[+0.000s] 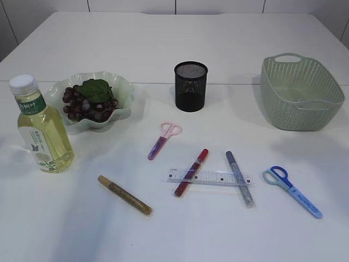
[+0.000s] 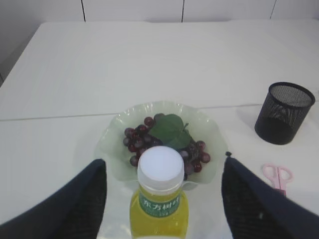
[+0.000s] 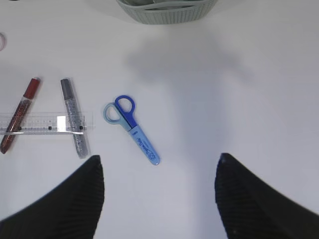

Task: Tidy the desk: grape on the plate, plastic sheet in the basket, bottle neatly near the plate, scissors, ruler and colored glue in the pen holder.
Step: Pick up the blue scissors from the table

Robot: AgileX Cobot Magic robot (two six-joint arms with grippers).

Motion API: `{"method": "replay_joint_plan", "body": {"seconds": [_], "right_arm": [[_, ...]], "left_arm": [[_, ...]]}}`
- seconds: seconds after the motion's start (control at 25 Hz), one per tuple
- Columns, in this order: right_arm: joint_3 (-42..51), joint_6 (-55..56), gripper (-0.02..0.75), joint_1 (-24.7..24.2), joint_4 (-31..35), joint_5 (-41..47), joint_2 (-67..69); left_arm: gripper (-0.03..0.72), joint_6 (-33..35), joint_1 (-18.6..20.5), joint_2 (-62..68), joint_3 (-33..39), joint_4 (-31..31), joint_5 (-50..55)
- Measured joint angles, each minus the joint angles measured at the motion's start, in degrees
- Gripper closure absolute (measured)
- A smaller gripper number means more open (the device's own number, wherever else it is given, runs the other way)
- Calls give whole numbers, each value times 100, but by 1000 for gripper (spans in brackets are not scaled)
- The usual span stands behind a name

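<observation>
Clearly the left gripper (image 2: pixel 162 199), jaws apart, is still away from the upright yellow-liquid plastic bottle (image 2: pixel 159 196), with the pale green wavy plate (image 2: pixel 112 137) at twelve o'clock. Right gripper (image 3: pixel 159 199) gapes too, blue-handled scissors (image 3: pixel 132 128) at eleven, lying eleven-to-five.

Two pairs of scissors are seen on the desk: a pink pair (image 1: pixel 164 140) and a blue pair (image 1: pixel 292 191). Three glue pens are counted: one gold (image 1: pixel 124 195), one red (image 1: pixel 191 172), one silver (image 1: pixel 240 178). One clear ruler (image 1: pixel 210 177), one bottle (image 1: pixel 42 129), one plate (image 1: pixel 123 103) with one grape bunch (image 1: pixel 82 106), one pen holder (image 1: pixel 191 86) and one basket (image 1: pixel 301 91) are present.
</observation>
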Motion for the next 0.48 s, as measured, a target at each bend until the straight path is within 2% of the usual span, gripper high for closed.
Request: {"method": "replay_joint_plan", "body": {"seconds": [0.2,0.48], "right_arm": [[0,0,196,0,128,0,0],[0,-4,196,39,263,0,0]], "left_arm": [[167,0,0,-502,-522,-208,1740],[168,0,0,-614,-1031,-263,3496]]}}
